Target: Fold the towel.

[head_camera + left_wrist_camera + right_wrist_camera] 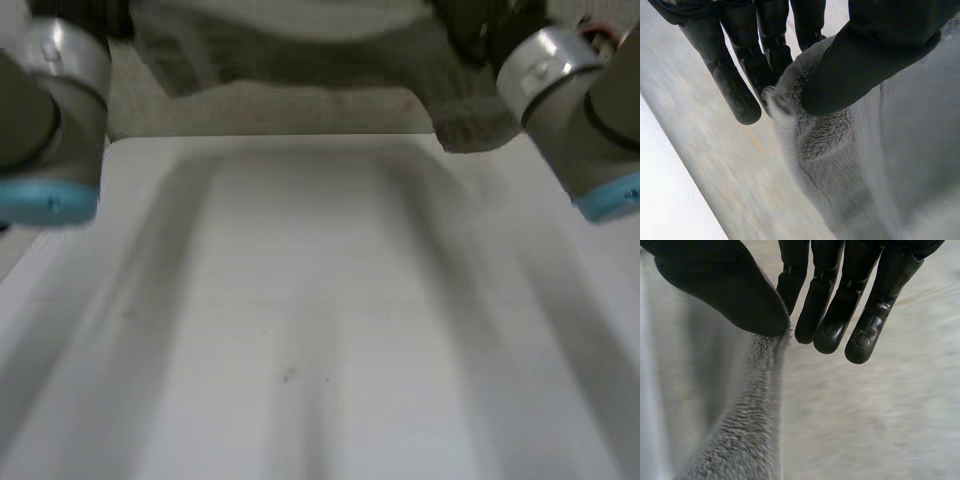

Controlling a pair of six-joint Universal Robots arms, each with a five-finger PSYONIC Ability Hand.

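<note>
The towel (200, 60) is off the counter (320, 300). In the head view it stretches as a grey band across the far side, between the left arm (50, 110) and the right arm (570, 90). One end droops down to the counter's far edge near the right arm. The top of the towel is cut off by the edge of that view, so how it hangs further up cannot be told.

In the left wrist view, the left hand (865, 55) has its thumb pressed onto the fluffy hem of the towel (830, 140). The fingers (735, 90) lie straight and close together behind the cloth, so the hem is clamped between thumb and fingers. Whether this spot is a corner or partway along an edge is hard to make out.

In the right wrist view, the right hand (730, 285) nips the towel (750, 430) at its very edge, between the thumb tip and the nearest finger. The other fingers (830, 325) are straight, side by side, with their tips free of the cloth. From the pinch the towel falls away below the thumb, its pile showing along the edge.
</note>
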